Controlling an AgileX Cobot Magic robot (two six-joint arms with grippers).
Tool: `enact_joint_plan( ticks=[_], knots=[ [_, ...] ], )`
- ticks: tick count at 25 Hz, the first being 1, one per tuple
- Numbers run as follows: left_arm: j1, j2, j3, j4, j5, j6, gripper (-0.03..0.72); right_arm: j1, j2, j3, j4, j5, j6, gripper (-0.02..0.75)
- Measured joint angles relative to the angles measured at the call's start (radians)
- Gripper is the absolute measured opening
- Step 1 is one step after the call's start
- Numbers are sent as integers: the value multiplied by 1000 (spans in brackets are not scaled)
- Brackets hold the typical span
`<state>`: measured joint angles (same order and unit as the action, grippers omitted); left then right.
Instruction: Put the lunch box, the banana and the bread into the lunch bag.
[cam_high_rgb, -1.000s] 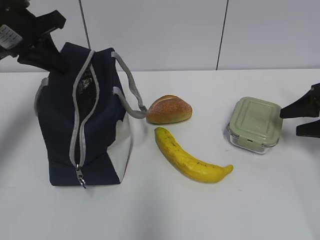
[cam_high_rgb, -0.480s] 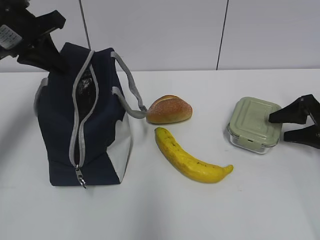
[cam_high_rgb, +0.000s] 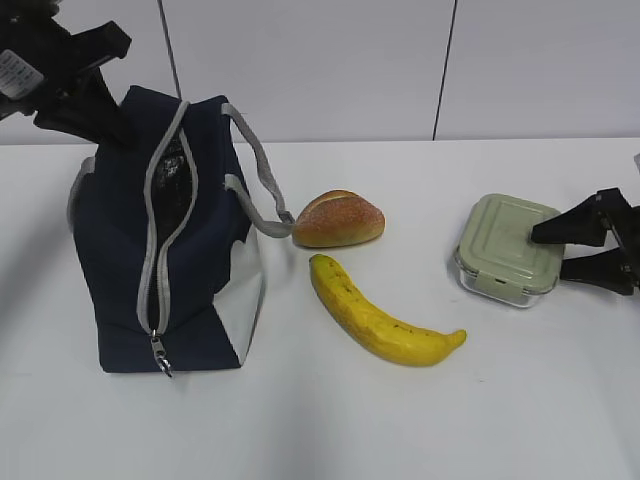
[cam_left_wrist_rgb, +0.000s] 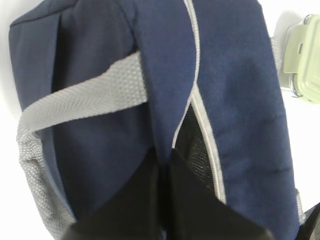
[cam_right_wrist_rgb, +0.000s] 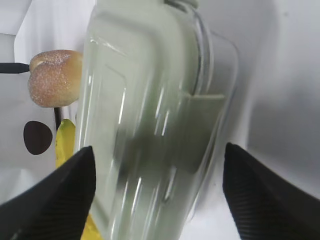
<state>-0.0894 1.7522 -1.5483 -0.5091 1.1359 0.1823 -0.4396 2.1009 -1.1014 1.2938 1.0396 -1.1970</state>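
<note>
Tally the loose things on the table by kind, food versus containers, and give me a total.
Food: 2, the golden-brown oval bread roll and the long curved yellow banana.
Containers: 2, the boxy navy-blue fabric lunch bag and the clear glass lunch box with a sage-green lid.
Total: 4

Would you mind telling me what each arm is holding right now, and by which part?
The left gripper pinches the lunch bag at its top edge by the zipper opening. The right gripper, jaws open, straddles the lunch box without holding it.
</note>
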Motion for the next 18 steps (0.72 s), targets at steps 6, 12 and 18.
enact_joint_plan(
  ticks=[6,12,18],
  knots=[
    [0,0,0,0,0,0,0,0,13,-20,5,0,0,585],
    [0,0,0,0,0,0,0,0,37,-22,10,8,0,554],
    [0,0,0,0,0,0,0,0,60,-24,30,41,0,447]
  ],
)
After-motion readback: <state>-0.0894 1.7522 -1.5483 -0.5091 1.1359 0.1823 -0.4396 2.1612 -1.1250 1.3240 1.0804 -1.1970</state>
